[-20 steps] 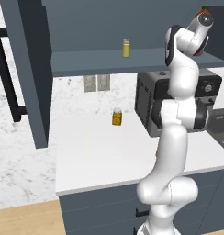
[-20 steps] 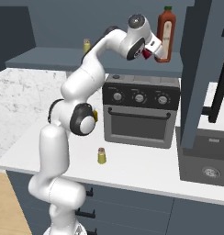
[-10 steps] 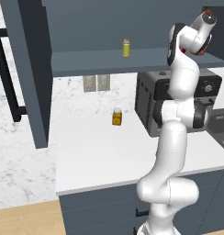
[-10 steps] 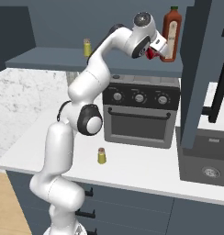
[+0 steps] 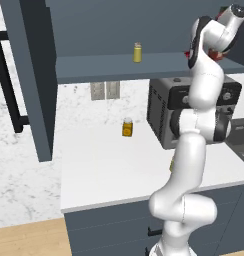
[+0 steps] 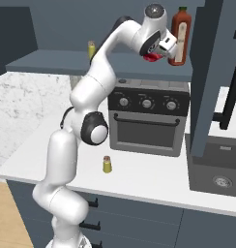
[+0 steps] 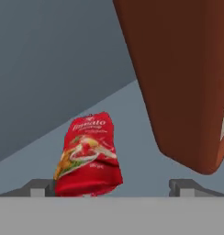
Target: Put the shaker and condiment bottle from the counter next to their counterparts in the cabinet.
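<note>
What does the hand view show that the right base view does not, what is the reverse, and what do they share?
Hand view: the condiment bottle's printed label, close up, between the tips of the open gripper. Right base view: the shaker on the counter, the oven, and the counterpart shaker on the cabinet shelf. Shared: the tall sauce bottle, that shelf, and the condiment bottle's red.
</note>
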{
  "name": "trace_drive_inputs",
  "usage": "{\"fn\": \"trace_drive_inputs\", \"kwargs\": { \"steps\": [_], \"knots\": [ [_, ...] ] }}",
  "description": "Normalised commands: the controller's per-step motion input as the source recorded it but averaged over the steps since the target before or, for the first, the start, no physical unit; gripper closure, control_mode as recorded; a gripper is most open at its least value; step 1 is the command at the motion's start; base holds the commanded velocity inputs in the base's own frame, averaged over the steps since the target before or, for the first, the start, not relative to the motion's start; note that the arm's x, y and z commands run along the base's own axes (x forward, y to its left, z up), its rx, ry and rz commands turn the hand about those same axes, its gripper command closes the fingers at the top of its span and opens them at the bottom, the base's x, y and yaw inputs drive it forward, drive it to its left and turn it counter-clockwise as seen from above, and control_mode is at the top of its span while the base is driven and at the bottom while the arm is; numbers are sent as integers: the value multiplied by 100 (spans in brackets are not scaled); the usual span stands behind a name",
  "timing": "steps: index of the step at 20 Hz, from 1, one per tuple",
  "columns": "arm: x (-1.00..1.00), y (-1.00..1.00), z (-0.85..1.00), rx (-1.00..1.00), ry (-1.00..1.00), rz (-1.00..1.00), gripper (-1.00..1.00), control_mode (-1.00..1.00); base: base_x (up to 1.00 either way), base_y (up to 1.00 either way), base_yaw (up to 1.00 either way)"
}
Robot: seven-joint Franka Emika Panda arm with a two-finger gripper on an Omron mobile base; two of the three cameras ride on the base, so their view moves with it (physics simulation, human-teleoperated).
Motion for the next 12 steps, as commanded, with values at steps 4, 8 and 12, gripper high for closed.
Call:
{"fn": "trace_drive_inputs", "kwargs": {
  "steps": [4, 8, 12],
  "knots": [
    [-37, 30, -28, 0, 1, 6, -100, -100, 0, 0, 0],
    [-46, 34, -27, 0, 0, 4, -100, -100, 0, 0, 0],
    [-55, 39, -28, 0, 0, 3, -100, -100, 0, 0, 0]
  ]
}}
